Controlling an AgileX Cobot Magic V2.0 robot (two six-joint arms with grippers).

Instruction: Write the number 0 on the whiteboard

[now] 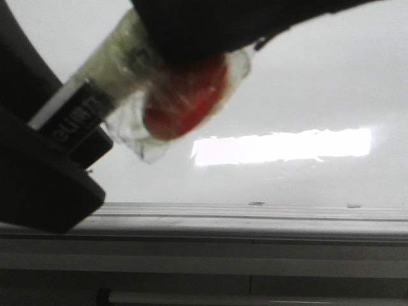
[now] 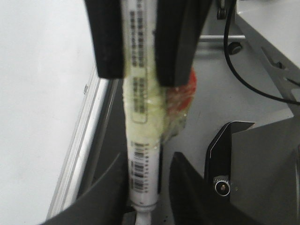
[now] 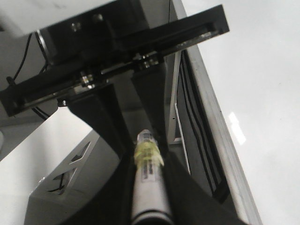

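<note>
A white marker, wrapped in yellowish tape with a red lump taped to its side, hangs just off the edge of the whiteboard. My right gripper is shut on the marker's barrel, which also lies between its fingers in the right wrist view. My left gripper stands round the marker's other end. One finger touches it and a narrow gap shows at the other. The number 0 is out of view, and the board surface that shows is blank.
A grey metal rail runs along the whiteboard's near edge. A bright rectangular glare patch lies on the board. Black cables and a dark camera housing sit beside the board, off its edge.
</note>
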